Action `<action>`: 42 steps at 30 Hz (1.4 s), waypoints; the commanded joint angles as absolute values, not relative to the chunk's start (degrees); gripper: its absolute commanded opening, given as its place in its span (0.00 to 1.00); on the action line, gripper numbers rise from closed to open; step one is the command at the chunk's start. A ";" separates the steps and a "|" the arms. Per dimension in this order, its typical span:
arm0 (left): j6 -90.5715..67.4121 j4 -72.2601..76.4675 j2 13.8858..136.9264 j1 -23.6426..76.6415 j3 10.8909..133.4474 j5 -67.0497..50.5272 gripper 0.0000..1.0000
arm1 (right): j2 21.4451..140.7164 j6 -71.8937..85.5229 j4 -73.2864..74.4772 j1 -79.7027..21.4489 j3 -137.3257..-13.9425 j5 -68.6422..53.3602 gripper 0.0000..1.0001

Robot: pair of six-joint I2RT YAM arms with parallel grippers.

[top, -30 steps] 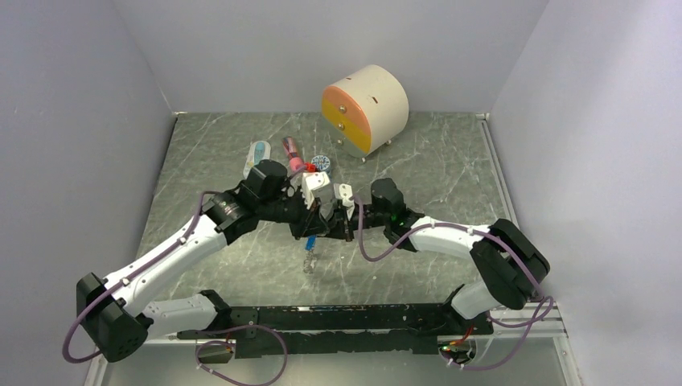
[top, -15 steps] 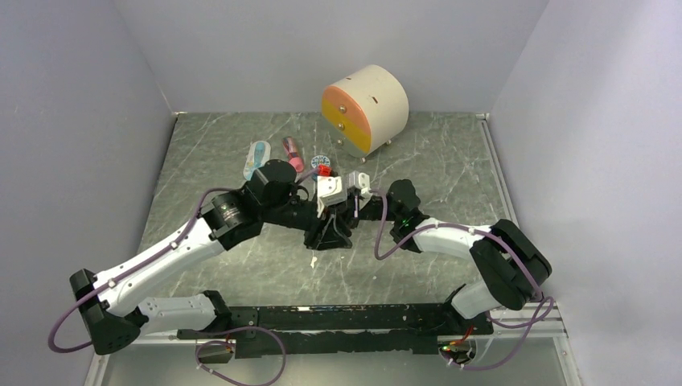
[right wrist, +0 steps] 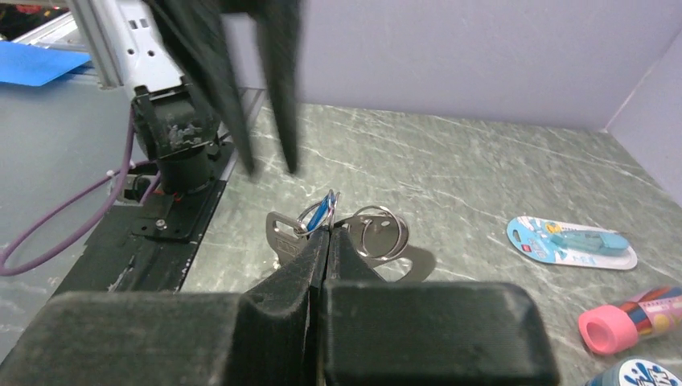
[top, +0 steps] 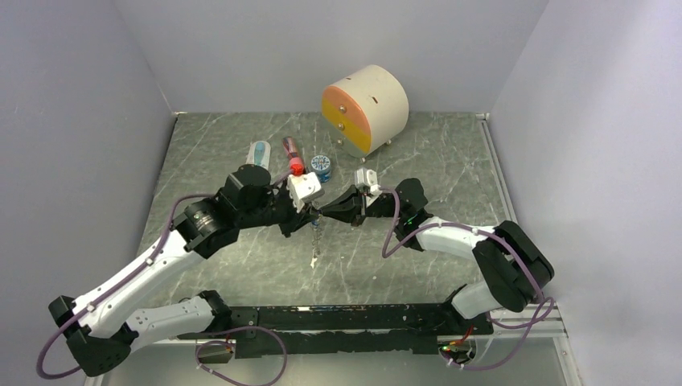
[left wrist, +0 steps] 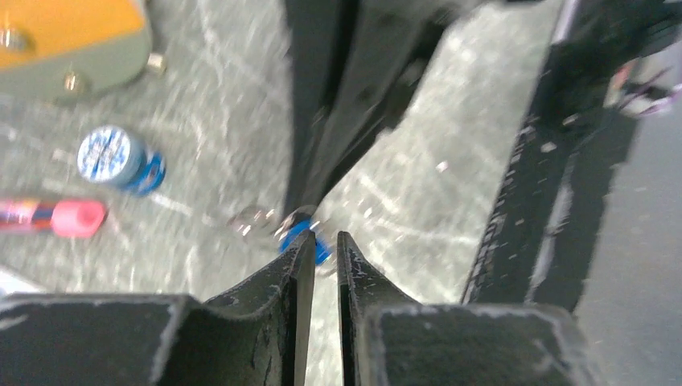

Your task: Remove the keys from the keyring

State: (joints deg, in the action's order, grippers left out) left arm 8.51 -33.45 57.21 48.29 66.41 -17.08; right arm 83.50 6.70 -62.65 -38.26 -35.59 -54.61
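Pinching the keyring (right wrist: 378, 233), right jaws hold it near left jaws.

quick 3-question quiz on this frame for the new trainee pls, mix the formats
1. True or false: the round blue tin sits between the pink-capped tube and the orange-fronted drawer unit.
2. Which tool is shut on the keyring? A left, B right, C neither.
3. Fill in: the key tag beside the keyring is coloured ___.
Key: 1 true; 2 B, the right tool; 3 blue.
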 commanded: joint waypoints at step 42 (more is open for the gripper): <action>15.50 -23.80 52.70 37.54 52.92 -34.75 0.25 | 82.65 13.31 -70.56 -38.30 -38.57 -64.87 0.00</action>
State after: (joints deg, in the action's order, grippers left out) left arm 15.70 -26.92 53.52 37.93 52.93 -33.06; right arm 82.41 12.08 -65.80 -38.24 -35.77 -63.22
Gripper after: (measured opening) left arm 0.255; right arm 0.009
